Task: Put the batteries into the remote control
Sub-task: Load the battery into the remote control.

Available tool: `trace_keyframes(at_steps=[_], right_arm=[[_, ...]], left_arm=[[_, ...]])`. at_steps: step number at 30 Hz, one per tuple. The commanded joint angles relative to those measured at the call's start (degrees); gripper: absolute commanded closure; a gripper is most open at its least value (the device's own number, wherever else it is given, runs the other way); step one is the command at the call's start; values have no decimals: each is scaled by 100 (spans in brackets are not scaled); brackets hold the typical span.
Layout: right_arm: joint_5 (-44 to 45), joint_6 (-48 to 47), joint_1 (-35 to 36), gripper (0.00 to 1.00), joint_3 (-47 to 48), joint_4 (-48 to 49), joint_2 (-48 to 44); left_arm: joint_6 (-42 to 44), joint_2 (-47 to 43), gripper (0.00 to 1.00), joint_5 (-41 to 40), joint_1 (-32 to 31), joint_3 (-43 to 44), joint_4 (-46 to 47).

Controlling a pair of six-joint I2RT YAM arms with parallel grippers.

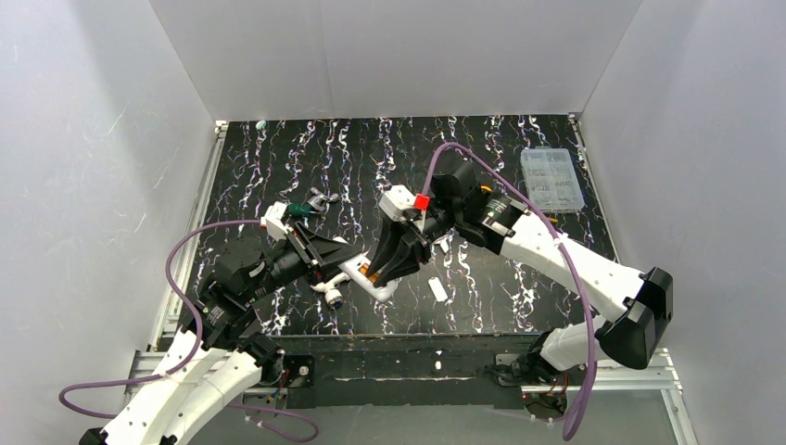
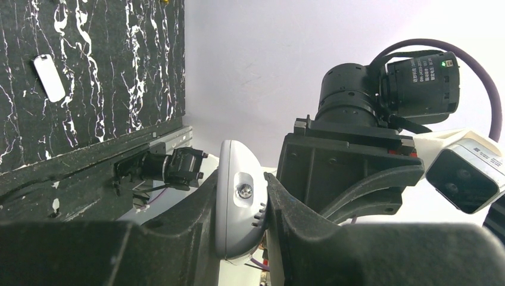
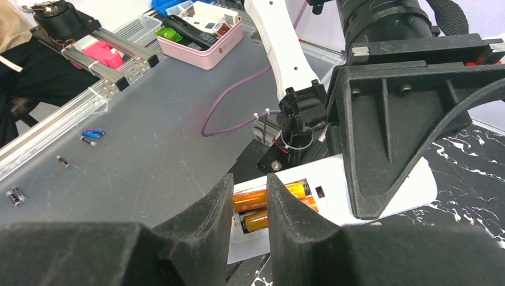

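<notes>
- The left gripper (image 2: 241, 205) is clamped on the long edges of the slim white rectangular remote control (image 2: 232, 161). The remote control is held clear of the black white-veined tabletop (image 1: 519, 278), in front of the arm bases.
- A white tube-shaped tool with a blue tip (image 1: 332, 297) lies on the tabletop just beside the held remote control, on its near left side.
- Two thin orange cylindrical batteries (image 3: 250, 201) are seen side by side in the open recess on the back of the remote control. Full seating and polarity cannot be confirmed from these views.
- The right gripper (image 3: 250, 179) is positioned directly over the recess. Its fingers are set narrowly apart and nothing is gripped between them.
- Hazard: if a battery is pressed off-centre, one end may be levered up and sprung out of the recess.
- Hazard: as only the edges are gripped, the remote control may be pivoted or slipped by downward force.
- A small flat white cover piece (image 1: 437, 289) lies on the tabletop to the right; the recess is not yet closed, so a tilt could spill loose batteries.
- A clear plastic compartment box (image 1: 551, 179) stands well apart at the far right.
</notes>
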Motion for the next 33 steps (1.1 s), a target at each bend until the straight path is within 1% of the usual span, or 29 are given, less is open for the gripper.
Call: trace_keyframes(at_steps=[1,15,22,26,33], right_arm=[[59,-19,34,68,59,-47,105],[20,-223,33,69,1,-139,218],[14,-289,29,70,0,-103,280],[-36,-301,26,70,102,-70,364],[-62,-443,25,70,220,-210,495]], left_arm=[[-28,-61,100,143,14,104,429],[-245,-57,100,104,14,95,668],[-450,-13,100,62,14,24,949],[-599,85,100,82,14,38,1240],[-642,80,100,61,14,91,1312]])
